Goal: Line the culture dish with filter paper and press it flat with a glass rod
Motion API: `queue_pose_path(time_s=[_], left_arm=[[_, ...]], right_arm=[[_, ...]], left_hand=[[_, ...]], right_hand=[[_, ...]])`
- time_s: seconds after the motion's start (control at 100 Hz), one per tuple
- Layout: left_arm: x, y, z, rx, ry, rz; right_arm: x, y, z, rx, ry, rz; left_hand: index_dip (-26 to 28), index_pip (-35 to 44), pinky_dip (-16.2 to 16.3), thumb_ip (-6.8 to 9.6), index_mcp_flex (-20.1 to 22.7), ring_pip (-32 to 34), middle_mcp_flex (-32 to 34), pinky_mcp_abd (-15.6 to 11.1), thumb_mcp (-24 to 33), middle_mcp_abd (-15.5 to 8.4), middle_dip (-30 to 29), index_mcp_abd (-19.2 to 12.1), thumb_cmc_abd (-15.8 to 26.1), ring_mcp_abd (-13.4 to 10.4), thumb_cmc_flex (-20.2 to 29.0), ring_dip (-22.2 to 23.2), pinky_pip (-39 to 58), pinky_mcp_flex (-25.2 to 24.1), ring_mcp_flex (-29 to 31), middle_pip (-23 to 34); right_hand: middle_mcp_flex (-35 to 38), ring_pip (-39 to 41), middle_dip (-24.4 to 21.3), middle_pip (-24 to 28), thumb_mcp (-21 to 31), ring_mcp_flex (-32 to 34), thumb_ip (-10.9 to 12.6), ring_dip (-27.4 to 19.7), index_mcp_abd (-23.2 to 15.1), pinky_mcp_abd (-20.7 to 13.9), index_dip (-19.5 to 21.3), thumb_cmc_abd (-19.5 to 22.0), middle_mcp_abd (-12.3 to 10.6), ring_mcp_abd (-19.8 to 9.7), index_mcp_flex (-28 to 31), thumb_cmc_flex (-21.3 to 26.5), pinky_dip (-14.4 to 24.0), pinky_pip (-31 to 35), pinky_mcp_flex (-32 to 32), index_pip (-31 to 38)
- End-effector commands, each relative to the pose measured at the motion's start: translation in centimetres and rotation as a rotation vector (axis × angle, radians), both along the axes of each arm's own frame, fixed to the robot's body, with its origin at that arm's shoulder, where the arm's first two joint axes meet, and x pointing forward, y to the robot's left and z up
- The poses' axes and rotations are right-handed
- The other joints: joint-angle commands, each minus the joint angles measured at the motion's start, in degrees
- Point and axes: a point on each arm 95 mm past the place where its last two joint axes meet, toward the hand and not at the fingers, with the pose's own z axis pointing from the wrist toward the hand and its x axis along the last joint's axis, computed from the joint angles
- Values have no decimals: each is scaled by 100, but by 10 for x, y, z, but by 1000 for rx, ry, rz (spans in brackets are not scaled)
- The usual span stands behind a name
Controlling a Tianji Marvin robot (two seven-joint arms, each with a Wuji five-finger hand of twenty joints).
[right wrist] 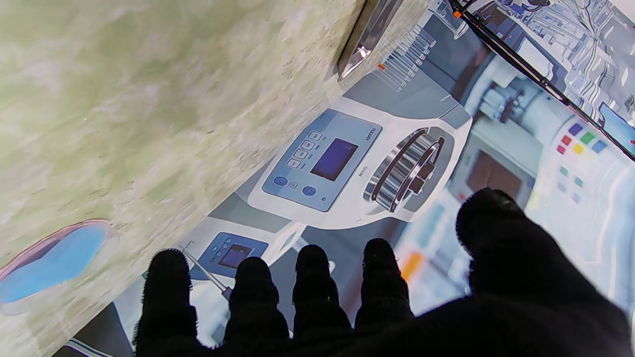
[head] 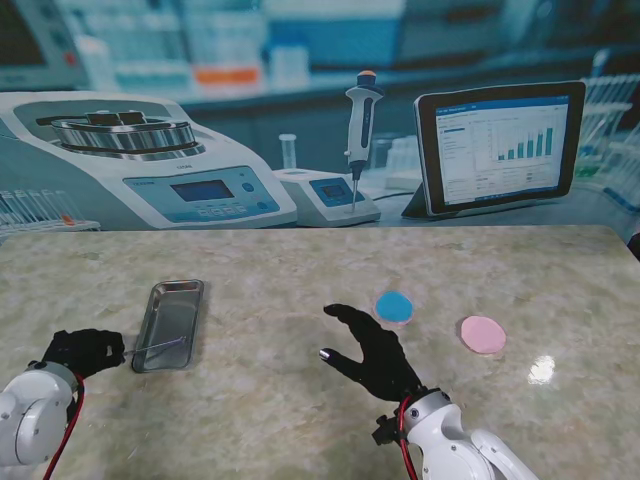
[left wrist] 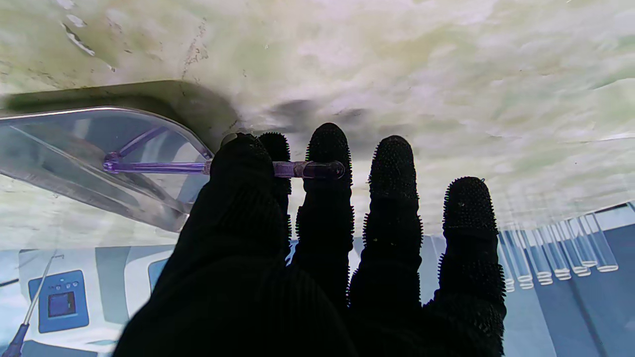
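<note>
The thin clear glass rod (left wrist: 223,167), tinted violet in the left wrist view, is pinched near one end between the thumb and the first fingers (left wrist: 325,148) of the black-gloved left hand (head: 85,351). Its long axis is laid roughly across the stand's view, from the hand on the left towards the right, and its far end reaches over the shallow rectangular steel tray (head: 158,300), inside the tray's rim. Whether that far end is touching the tray floor or is held just clear of it cannot be told.

The round culture dish lined with blue filter paper (head: 394,306) is seen well to the right of the rod, beyond the tray and across a bare stretch of the marbled tabletop (head: 300,270). A pink round disc (head: 483,334) is seen further right again. The coming move is judged to turn on this gap: the rod must be carried rightward from the tray to the blue dish.

The black-gloved right hand (head: 372,352) is much the nearer to the dish, which lies just beside its fingertips and slightly farther away. That hand is spread with its fingers apart and nothing is held in it.

The dish's clear rim is hardly made out in the stand's view, and whether the paper lies flat inside cannot be judged. In the right wrist view the dish is cut off at the edge.
</note>
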Motion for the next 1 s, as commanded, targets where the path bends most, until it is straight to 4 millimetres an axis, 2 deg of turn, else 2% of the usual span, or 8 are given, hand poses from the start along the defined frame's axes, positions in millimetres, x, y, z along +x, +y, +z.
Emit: queue_pose_path(time_s=[0.0, 0.25, 0.27, 0.31, 0.35, 0.52, 0.79, 0.99], left_arm=[[-1, -1, 2, 4, -2, -2], [-1, 2, 5, 15, -22, -6], [-1, 2, 5, 15, -24, -6], [-1, 3, 5, 14, -28, -6], [-1, 3, 6, 14, -33, -6], [-1, 5, 8, 4, -69, -8], [-1, 6, 11, -15, -115, -15], [-2, 6, 16, -33, -156, -16]], right_arm=[[-2, 3, 0, 5, 8, 3], [-2, 3, 1, 3, 7, 3], [-2, 3, 1, 3, 7, 3], [-2, 3, 1, 3, 7, 3], [-2, 3, 1, 3, 7, 3], [-2, 3, 1, 1, 7, 3], [-2, 4, 2, 1, 5, 2], [-2, 3, 2, 1, 5, 0]], left_hand=[[23, 186, 252, 224, 317, 256, 191, 279, 65, -157, 116, -99, 170, 140, 610, 144, 312, 46, 204, 329], [59, 436, 329, 201, 538, 454, 617, 354, 204, -289, 51, -318, -151, 104, 577, 138, 622, 349, 601, 225], [-31, 578, 240, 32, 545, 507, 678, 364, 873, -310, 126, -345, -341, 87, 225, 63, 693, 378, 634, 155], [39, 623, 248, -117, 590, 514, 742, 371, 1503, -330, 74, -388, -542, 73, -104, 82, 736, 425, 702, 176], [81, 665, 259, -158, 624, 528, 799, 375, 1665, -352, 59, -428, -622, 63, -180, 95, 757, 470, 757, 192], [126, 1034, 297, -529, 693, 788, 1014, 396, 3086, -411, 156, -601, -1094, 31, -871, 157, 970, 619, 952, 337], [659, 1284, 400, -896, 821, 1210, 1316, 428, 4308, -591, 471, -790, -1524, 1, -1493, 307, 1271, 886, 1262, 602], [1084, 1407, 463, -1064, 862, 1353, 1436, 444, 4788, -698, 713, -956, -1681, -25, -1773, 375, 1417, 1009, 1387, 669]], right_hand=[[-86, 35, 72, 50, -119, -111, 110, 38, 2, -149, 34, 108, -201, -227, -152, 13, 43, 123, -68, 70], [-83, 32, 71, 54, -124, -113, 111, 36, 18, -151, -5, 108, -202, -233, -163, 19, 41, 128, -67, 128], [-87, 32, 70, 54, -125, -113, 111, 36, 22, -151, -10, 108, -195, -232, -165, 19, 41, 128, -67, 134], [-86, 32, 70, 54, -127, -111, 111, 36, 24, -151, -17, 112, -199, -230, -170, 16, 40, 129, -67, 141], [-85, 31, 70, 54, -127, -111, 111, 35, 23, -151, -24, 106, -208, -235, -170, 21, 40, 129, -67, 151], [-86, 31, 70, 59, -130, -113, 111, 35, 30, -153, -58, 108, -199, -230, -176, 24, 37, 130, -67, 192], [-84, 32, 68, 65, -135, -108, 112, 35, 40, -154, -102, 110, -189, -240, -190, 22, 35, 132, -67, 239], [-85, 31, 68, 67, -134, -110, 112, 34, 42, -157, -129, 107, -199, -236, -194, 27, 34, 134, -67, 271]])
